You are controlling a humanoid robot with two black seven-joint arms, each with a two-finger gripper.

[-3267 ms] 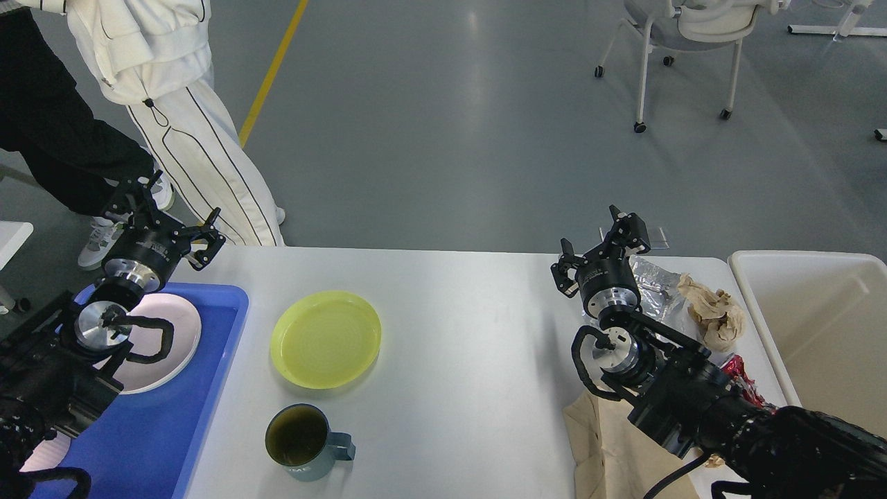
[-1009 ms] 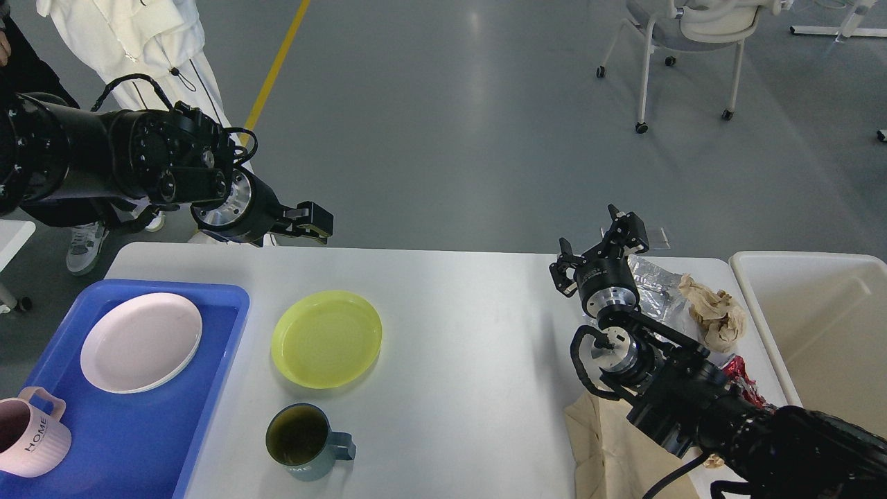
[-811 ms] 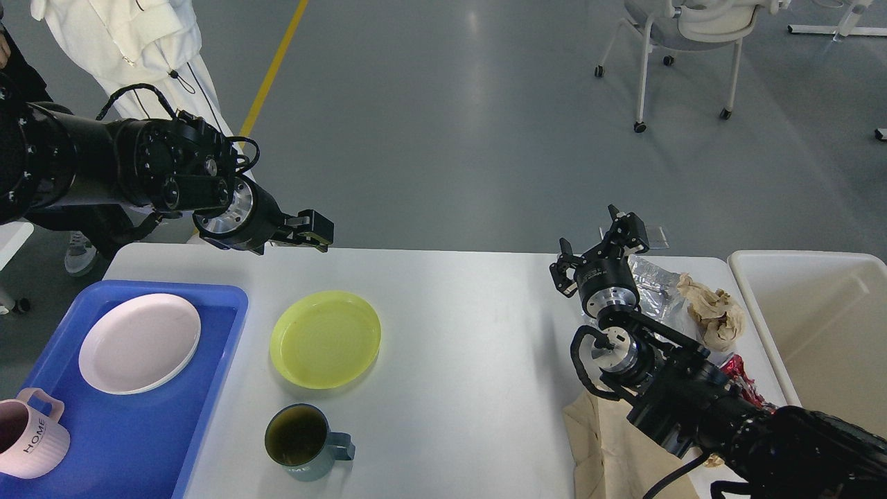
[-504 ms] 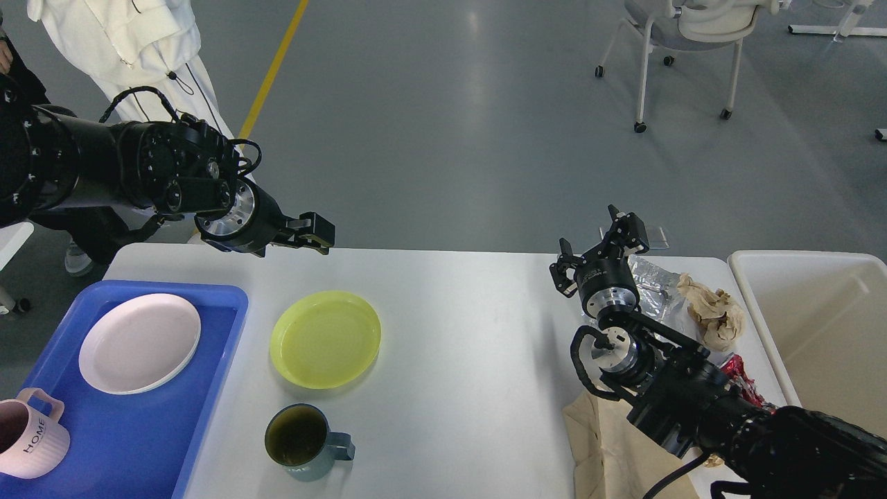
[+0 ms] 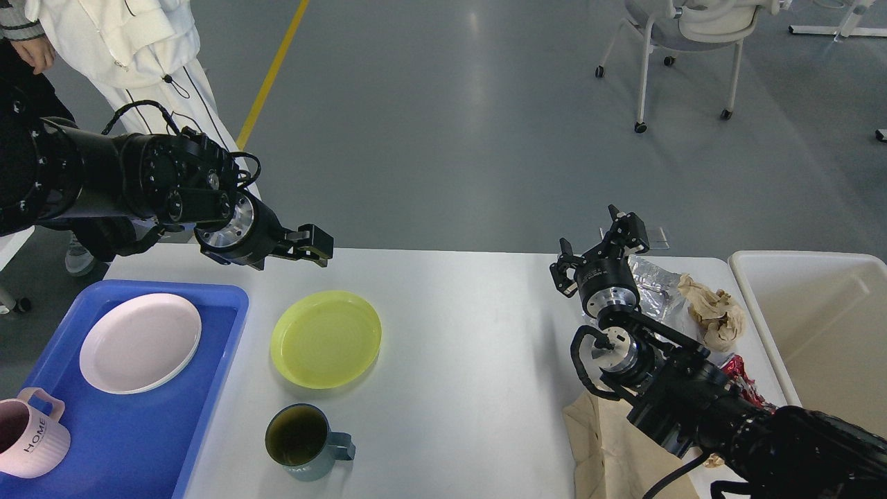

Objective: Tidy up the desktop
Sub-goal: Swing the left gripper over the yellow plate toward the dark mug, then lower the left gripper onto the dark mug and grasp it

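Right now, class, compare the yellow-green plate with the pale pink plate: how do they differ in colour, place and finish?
The yellow-green plate is translucent, while the pale pink plate is opaque and matte. The yellow-green plate lies directly on the desktop; the pale pink plate lies inside the blue tray. The yellow-green plate is nearer the dark mug; the pale pink plate is nearer the pink mug. Both are round, shallow, empty and lie flat, rim up.
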